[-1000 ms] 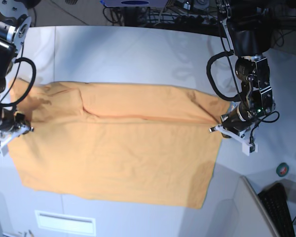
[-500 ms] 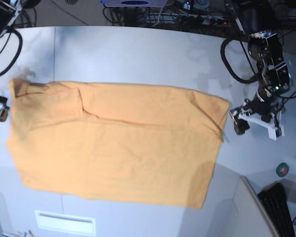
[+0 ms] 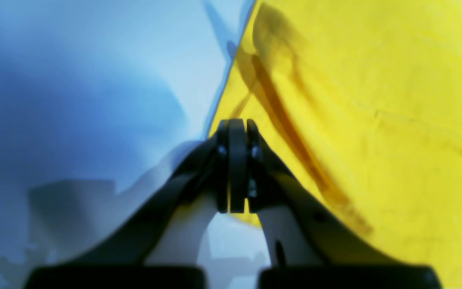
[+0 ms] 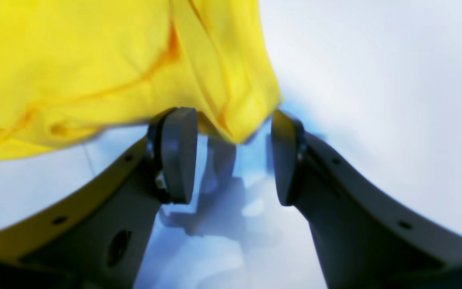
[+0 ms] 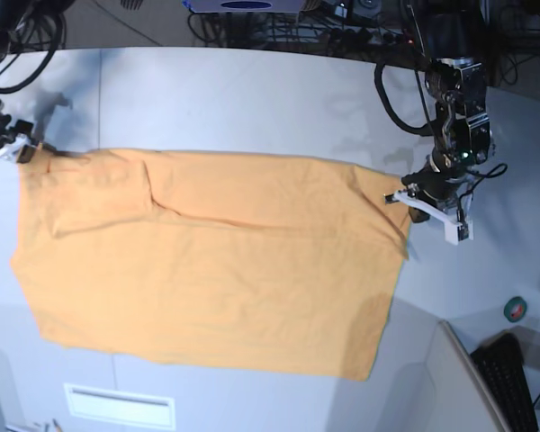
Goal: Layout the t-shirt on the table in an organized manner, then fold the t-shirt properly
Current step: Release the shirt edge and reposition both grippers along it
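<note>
The light-orange t-shirt [image 5: 207, 261] lies flat on the white table [image 5: 252, 99], with its top strip folded down over itself. My left gripper [image 5: 412, 194] is at the shirt's upper right corner. In the left wrist view its pads [image 3: 237, 160] are pressed together on the cloth [image 3: 375, 100], just inside the hem. My right gripper [image 5: 13, 148] is at the upper left corner. In the right wrist view it [image 4: 233, 156] stands open, and the corner of the shirt [image 4: 94, 60] hangs between the two pads.
A green tape roll [image 5: 517, 309] and a black keyboard [image 5: 508, 378] sit at the table's lower right. Cables and equipment [image 5: 279, 22] line the far edge. A white label strip [image 5: 119, 405] lies near the front edge.
Both grippers released the shirt's side edges, swung outward, then came in at the upper corners. The left has shut on the right corner. The right has opened around the left corner.
</note>
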